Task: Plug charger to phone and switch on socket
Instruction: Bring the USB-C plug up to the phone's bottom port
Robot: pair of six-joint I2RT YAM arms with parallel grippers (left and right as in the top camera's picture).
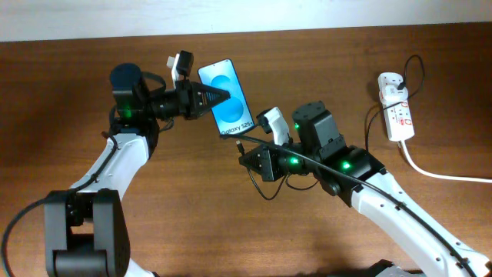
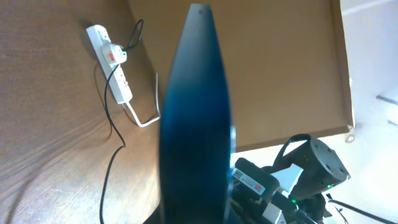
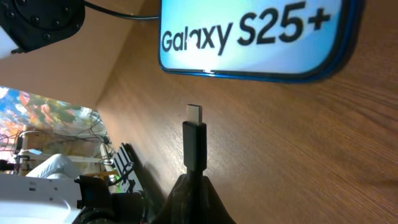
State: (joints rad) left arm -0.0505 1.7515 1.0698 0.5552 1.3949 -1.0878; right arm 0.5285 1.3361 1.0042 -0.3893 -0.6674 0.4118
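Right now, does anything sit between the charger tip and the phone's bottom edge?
Nothing visible does. The charger tip, held in the right jaws, points at the phone bottom edge, with only bare table between them. The left jaws clamp the phone's side, away from that edge. The port itself cannot be made out.

Looks like a robotics lab. A left arm (image 1: 115, 165) and right arm (image 1: 407, 208), white and black with green lights, stand at a brown wooden desk (image 1: 231, 246); tangled wiring and gear (image 3: 56, 134) crowd the background.
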